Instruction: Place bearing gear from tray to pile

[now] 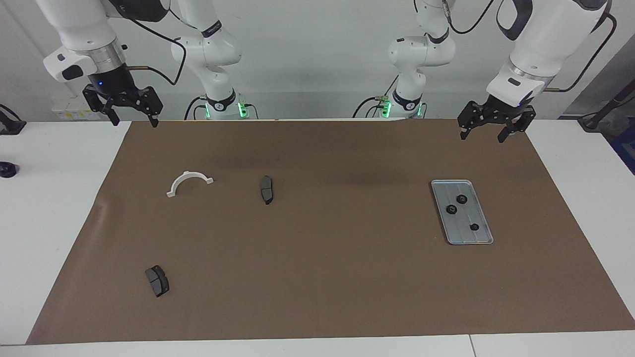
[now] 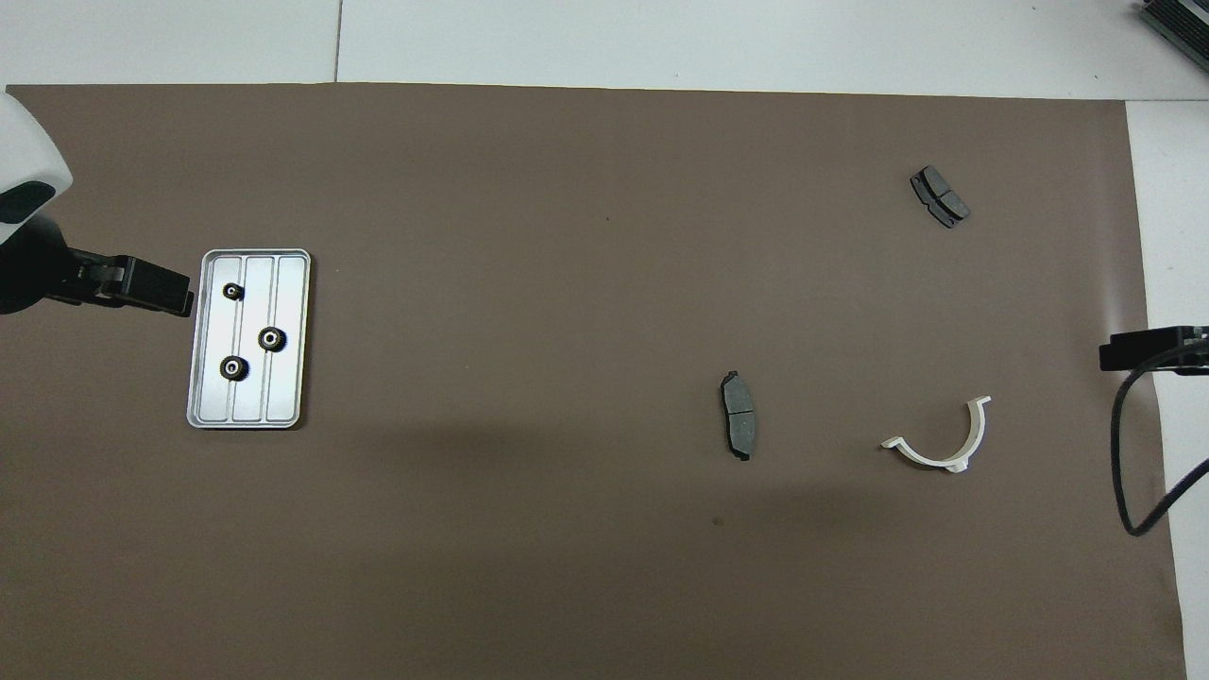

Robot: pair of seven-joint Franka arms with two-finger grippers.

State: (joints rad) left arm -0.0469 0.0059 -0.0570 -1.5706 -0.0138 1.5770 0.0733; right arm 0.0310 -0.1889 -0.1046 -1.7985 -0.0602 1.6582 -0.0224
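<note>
Three bearing gears [image 1: 462,199] are lying in the tray [image 1: 483,239] at the left arm's end; you are just starting. Left gripper [image 1: 487,134] and right gripper [image 1: 134,119] are hanging open, empty. Next, you are lowering the left one onto a gear for the pile [image 1: 188,181].

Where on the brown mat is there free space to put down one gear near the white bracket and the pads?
The widest bare patch lies between the tray and the brake pad beside the white bracket. Another lies between that bracket and the second brake pad, farther from the robots. Only the tray is crowded, holding three gears. Both tools hang open, raised at the mat's corners nearest the robots.
</note>
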